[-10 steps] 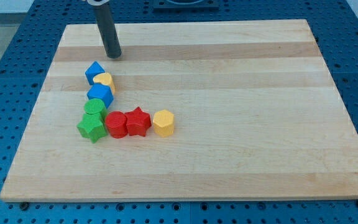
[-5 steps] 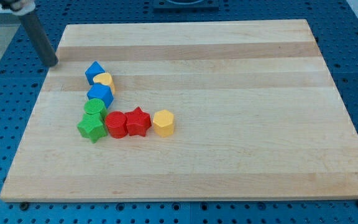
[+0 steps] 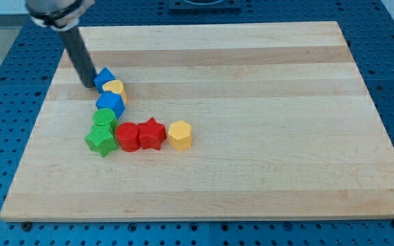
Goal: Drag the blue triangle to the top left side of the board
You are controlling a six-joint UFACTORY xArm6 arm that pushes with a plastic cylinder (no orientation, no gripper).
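My tip [image 3: 89,85] is a bare rod end, no jaws to open or close. Blue triangle [image 3: 103,78] sits just to the view's right of my tip, touching or nearly so, on the board's [image 3: 265,68] left side. Yellow block [image 3: 115,88] touches it, lower right of the tip. Further below: blue cube [image 3: 111,104], green round block [image 3: 104,118], green star [image 3: 101,141]. Red block [image 3: 127,136], red star [image 3: 152,133], yellow hexagon [image 3: 180,134] run off to the lower right.

No text, label or number can be read anywhere
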